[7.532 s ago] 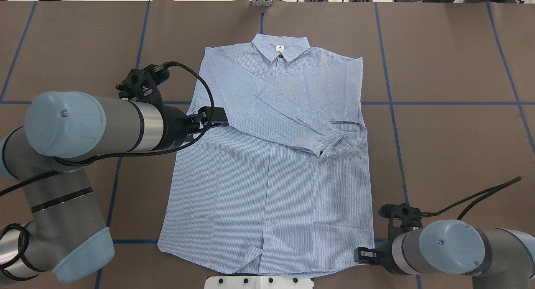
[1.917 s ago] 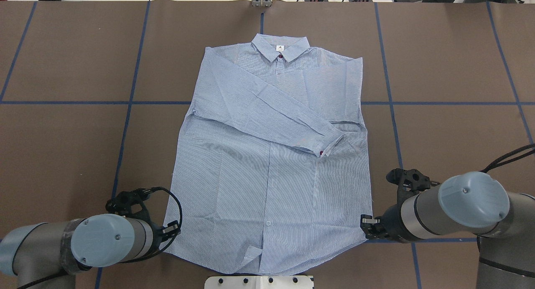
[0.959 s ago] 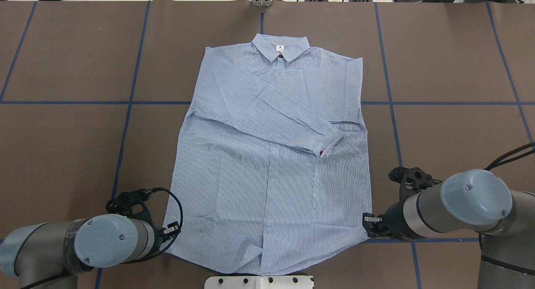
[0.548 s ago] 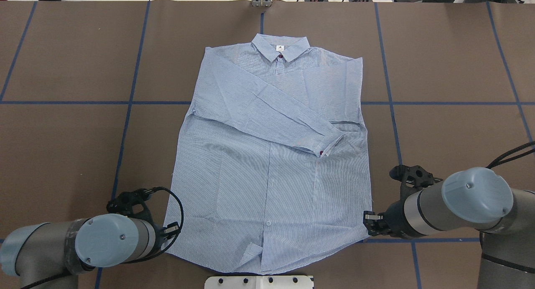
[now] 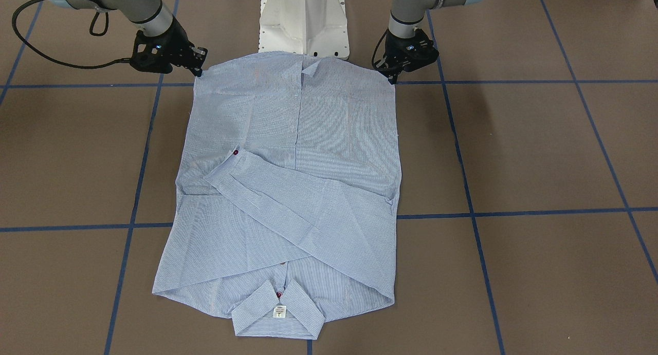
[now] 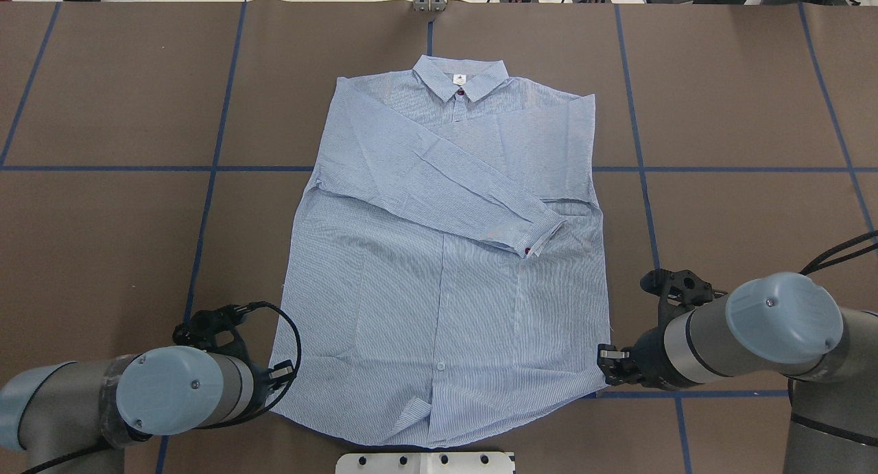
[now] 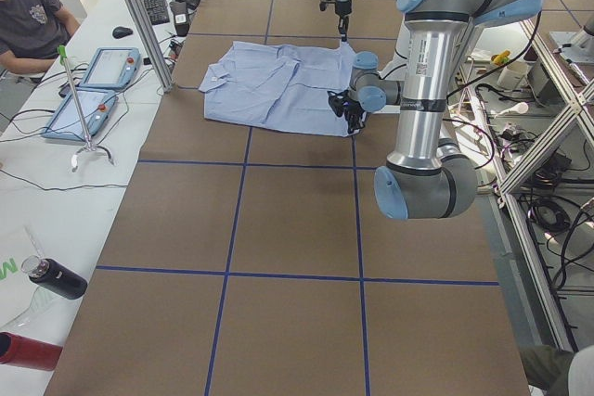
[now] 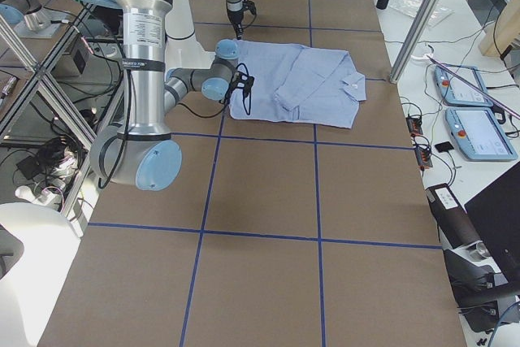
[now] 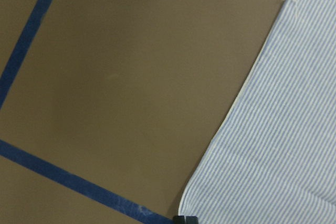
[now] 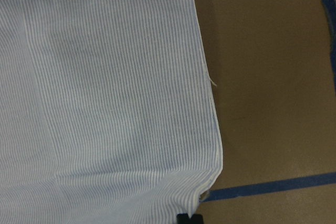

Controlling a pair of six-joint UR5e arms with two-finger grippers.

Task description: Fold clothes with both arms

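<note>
Overhead exterior: shirt [image 6: 439, 302] lies flat, front up, mid-table [image 6: 103, 254], collar away from the robot, one sleeve [image 6: 446, 186] folded across the chest. Left gripper [image 6: 282, 375] sits at one hem corner and right gripper [image 6: 605, 361] at the other, both at the cloth edge. Both have closed. Risk: a shallow or missed pinch slips on lift and the fold skews. The loose sleeve may slide off.

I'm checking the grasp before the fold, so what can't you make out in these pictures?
- Neck label print: too small in the front view.
</note>
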